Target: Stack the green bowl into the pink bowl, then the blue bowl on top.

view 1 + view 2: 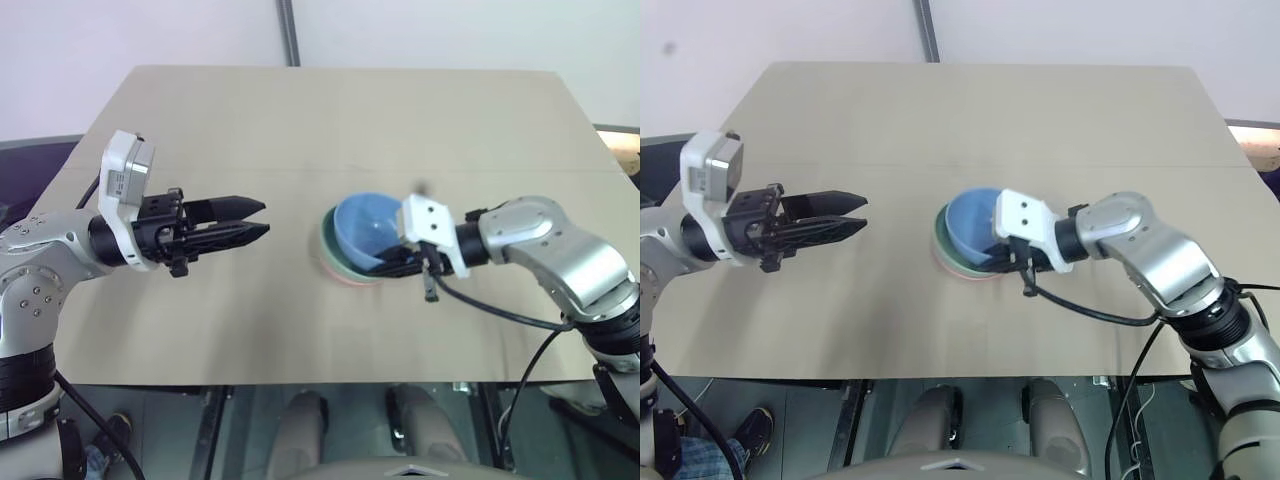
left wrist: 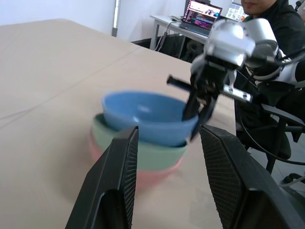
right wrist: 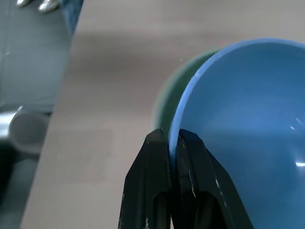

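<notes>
Bowls are all bunched up near the middle of the tan table right now. Pink bowl sits on the bottom, flat on the tabletop, with the green bowl nested inside it so you only see a band of each rim. Blue bowl is on top of those two but tilted, not seated flat, tipped up on the side where the right gripper has it.

That right gripper is pinched tight on the blue bowl's rim, one black finger inside the bowl and one outside, with the thin blue edge squeezed between them. From the wrist camera you can see the green rim peeking out just behind the blue one. The arm comes in from the robot's right side, so the stack lies right at its fingertips, to the robot's left of the wrist.

Left gripper is hanging above the table on the other side, pointing across at the stack, jaws partly apart and holding nothing. The bowls are off its fingertips with a clear gap of bare table between.

Over past the right edge of the table there's a person in dark clothes sitting by a laptop.
</notes>
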Robot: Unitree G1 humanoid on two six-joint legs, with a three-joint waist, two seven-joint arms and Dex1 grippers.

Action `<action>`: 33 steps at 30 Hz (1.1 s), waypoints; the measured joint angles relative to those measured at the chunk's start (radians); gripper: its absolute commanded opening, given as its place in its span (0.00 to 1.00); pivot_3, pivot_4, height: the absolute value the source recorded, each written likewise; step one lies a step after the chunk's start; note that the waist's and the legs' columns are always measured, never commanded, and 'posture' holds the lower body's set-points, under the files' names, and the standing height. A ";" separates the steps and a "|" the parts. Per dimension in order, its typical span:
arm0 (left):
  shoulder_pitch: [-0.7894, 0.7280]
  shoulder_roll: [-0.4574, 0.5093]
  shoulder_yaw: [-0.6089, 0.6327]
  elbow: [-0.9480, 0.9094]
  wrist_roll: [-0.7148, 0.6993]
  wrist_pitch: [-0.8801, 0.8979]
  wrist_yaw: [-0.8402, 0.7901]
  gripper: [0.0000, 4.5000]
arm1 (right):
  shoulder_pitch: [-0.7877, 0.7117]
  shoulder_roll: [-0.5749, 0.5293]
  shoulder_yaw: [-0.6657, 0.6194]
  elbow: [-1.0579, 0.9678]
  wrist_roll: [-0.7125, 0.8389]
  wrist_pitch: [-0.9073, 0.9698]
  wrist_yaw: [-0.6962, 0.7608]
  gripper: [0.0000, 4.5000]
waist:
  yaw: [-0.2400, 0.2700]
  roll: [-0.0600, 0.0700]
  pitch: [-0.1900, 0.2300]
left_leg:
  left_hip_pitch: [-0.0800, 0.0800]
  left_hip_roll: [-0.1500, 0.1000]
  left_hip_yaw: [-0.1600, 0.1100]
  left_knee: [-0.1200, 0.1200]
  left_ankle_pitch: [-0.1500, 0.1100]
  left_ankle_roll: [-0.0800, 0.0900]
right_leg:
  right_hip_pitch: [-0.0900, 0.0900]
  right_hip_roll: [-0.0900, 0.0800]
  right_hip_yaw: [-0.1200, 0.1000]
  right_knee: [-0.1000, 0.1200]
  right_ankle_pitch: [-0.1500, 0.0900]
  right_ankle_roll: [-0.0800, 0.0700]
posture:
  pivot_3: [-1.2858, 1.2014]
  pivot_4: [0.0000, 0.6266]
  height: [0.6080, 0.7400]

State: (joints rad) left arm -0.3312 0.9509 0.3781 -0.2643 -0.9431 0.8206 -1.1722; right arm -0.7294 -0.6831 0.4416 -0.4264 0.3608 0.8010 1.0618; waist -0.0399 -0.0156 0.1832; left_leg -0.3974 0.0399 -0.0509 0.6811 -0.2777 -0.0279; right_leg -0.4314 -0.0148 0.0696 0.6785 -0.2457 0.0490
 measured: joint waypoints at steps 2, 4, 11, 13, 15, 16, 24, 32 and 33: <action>0.000 0.000 -0.004 0.000 0.000 -0.001 0.001 0.48 | -0.010 0.011 0.025 0.002 -0.030 -0.012 -0.006 0.19 | -0.002 0.000 0.000 | 0.000 0.000 0.000 0.000 0.000 0.000 | 0.000 0.000 0.000 0.000 0.000 0.000 | 0.52 0.24 1.00; 0.000 0.000 -0.004 0.000 0.000 -0.002 0.002 0.48 | -0.026 0.028 0.031 0.017 -0.045 -0.013 -0.014 0.28 | -0.004 0.000 0.000 | 0.000 0.000 0.000 0.000 0.000 0.000 | 0.000 0.000 0.000 0.000 0.000 0.000 | 0.52 0.24 1.00; 0.003 0.000 -0.003 0.000 0.000 -0.002 0.005 0.48 | -0.063 0.081 -0.025 0.057 -0.017 0.007 -0.041 0.50 | -0.002 0.000 0.000 | 0.000 0.000 0.000 0.000 0.000 0.000 | 0.000 0.000 0.000 0.000 0.000 0.000 | 0.52 0.24 1.00; 0.003 0.000 -0.003 0.000 0.000 -0.002 0.006 0.48 | -0.088 0.080 -0.075 0.057 0.019 0.028 -0.034 0.50 | -0.001 0.000 0.000 | 0.000 0.000 0.000 0.000 0.000 0.000 | 0.000 0.000 0.000 0.000 0.000 0.000 | 0.52 0.24 1.00; 0.003 0.000 -0.004 0.000 0.000 -0.003 0.006 0.48 | -0.102 0.077 -0.122 0.057 0.061 0.058 -0.022 0.50 | 0.000 0.000 0.000 | 0.000 0.000 0.000 0.000 0.000 0.000 | 0.000 0.000 0.000 0.000 0.000 0.000 | 0.52 0.24 1.00; 0.002 0.000 -0.004 0.000 0.000 -0.004 0.006 0.48 | -0.104 0.073 -0.155 0.057 0.096 0.077 -0.013 0.50 | 0.000 0.000 0.000 | 0.000 0.000 0.000 0.000 0.000 0.000 | 0.000 0.000 0.000 0.000 0.000 0.000 | 0.52 0.24 1.00; 0.020 0.003 0.008 0.002 -0.001 0.013 0.043 0.48 | -0.001 -0.060 -0.396 0.149 0.252 0.124 0.054 0.50 | 0.001 0.000 0.000 | 0.000 0.000 0.000 0.000 0.000 0.000 | 0.000 0.000 0.000 0.000 0.000 0.000 | 0.52 0.24 1.00; 0.076 0.048 0.026 0.002 0.021 0.047 0.107 0.48 | 0.125 -0.193 -0.525 0.422 0.199 -0.047 0.109 0.50 | -0.003 0.000 0.000 | 0.000 0.000 0.001 -0.001 0.000 0.000 | 0.000 0.000 0.001 0.000 0.000 0.000 | 0.52 0.24 1.00; 0.080 0.048 0.031 0.003 0.026 0.047 0.114 0.48 | 0.130 -0.202 -0.535 0.446 0.195 -0.065 0.110 0.50 | -0.003 0.000 0.000 | 0.000 0.000 0.001 0.000 0.000 0.000 | 0.000 0.000 0.001 0.000 0.000 0.000 | 0.52 0.24 1.00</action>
State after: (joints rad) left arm -0.2513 0.9993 0.4088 -0.2617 -0.9171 0.8674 -1.0578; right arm -0.5994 -0.8852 -0.0937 0.0195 0.5561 0.7359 1.1721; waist -0.0431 -0.0154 0.1834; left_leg -0.3970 0.0399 -0.0496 0.6806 -0.2779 -0.0275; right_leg -0.4316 -0.0150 0.0706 0.6784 -0.2457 0.0490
